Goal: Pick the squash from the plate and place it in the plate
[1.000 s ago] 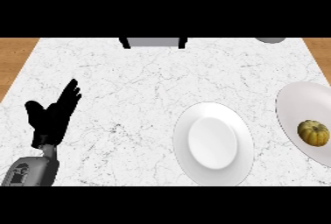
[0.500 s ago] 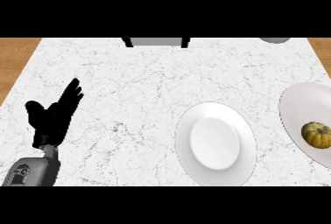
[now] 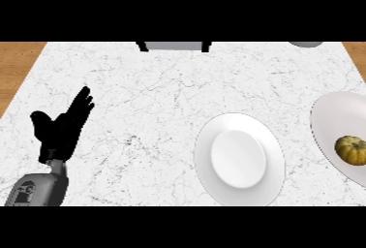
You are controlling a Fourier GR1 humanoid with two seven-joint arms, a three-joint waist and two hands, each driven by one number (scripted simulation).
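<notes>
A small yellow-green squash (image 3: 352, 149) lies on a white plate (image 3: 332, 121) cut off by the view's right edge. A second white plate (image 3: 239, 158), bare, sits to its left near the counter's front. My left hand (image 3: 63, 129) rests at the left side, fingers straight and pointing up, far from both plates and holding nothing. No right hand shows anywhere in the head view.
The white marble counter (image 3: 164, 92) fills the view, with a wooden floor strip (image 3: 18, 63) at the far left. A grey and black object (image 3: 174, 46) stands at the back edge. A grey round item (image 3: 307, 44) peeks in at the back right.
The whole scene has slid slightly rightward in the view, so the squash plate sits nearer the right edge. The left hand keeps its pose.
</notes>
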